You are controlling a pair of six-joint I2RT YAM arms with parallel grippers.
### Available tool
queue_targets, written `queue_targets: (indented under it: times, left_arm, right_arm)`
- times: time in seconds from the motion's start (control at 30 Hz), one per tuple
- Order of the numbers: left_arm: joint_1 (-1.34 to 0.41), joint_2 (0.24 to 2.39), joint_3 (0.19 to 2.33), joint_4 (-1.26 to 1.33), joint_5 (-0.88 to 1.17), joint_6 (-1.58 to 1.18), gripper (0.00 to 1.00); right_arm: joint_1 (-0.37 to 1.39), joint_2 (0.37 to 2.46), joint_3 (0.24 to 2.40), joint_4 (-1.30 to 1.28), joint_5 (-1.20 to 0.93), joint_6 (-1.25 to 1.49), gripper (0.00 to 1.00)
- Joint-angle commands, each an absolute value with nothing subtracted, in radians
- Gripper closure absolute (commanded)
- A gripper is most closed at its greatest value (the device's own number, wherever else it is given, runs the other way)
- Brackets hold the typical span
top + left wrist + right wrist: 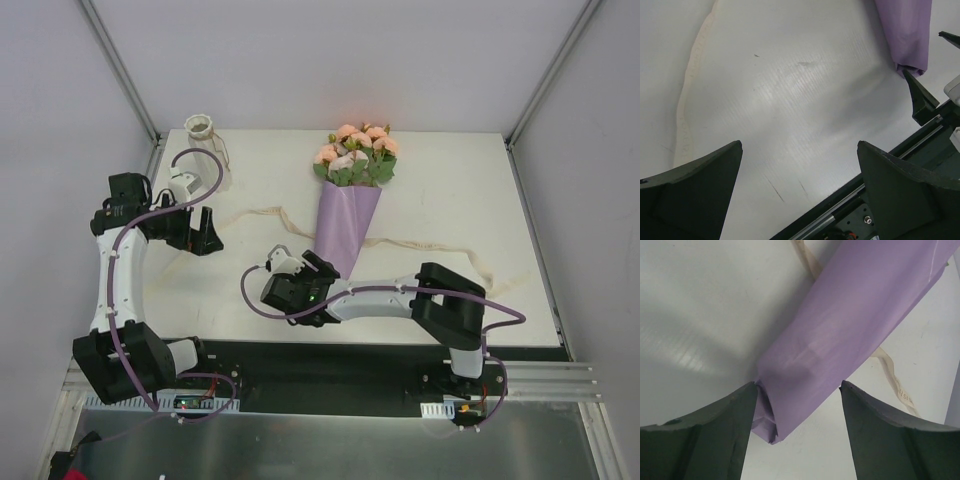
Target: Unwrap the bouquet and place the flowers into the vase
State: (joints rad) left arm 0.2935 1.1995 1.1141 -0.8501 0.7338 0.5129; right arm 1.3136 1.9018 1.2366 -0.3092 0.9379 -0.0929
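Well, the bouquet (348,215) lies flat on the counter (460,180) in its lilac paper, roses (357,145) toward the far edge, narrow tip toward the arms, its cream ribbon (897,384) loose and trailing to both sides. The right fingers (715,430) stand released either side of that tip, one touching the paper, the other apart from it. The left fingers (695,190) gape wide above the counter to the left, and the vase (203,135) stands upright in the far left corner.
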Motion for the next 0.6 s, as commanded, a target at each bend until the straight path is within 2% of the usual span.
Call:
queue_targets:
  times: [0.0,0.1,0.27,0.57]
  left_arm:
    - [0.288,1.209,1.143,-0.848,0.781,0.529,0.01]
    - [0.288,1.223,1.146,-0.847,0.781,0.531,0.01]
    - [0.287,1.235,1.147,-0.838,0.781,0.52,0.01]
    - [0.287,1.218,1.123,-0.805,0.767,0.495,0.01]
  right_arm:
    - [1.324,1.917,1.272,-0.321,0.904,-0.107,0.28]
    - [1.331,1.928,1.275,-0.327,0.905,-0.104,0.24]
    - [1.333,1.973,1.299,-0.339,0.952,-0.107,0.24]
    - [1.33,1.982,1.281,-0.232,1.134,-0.179,0.39]
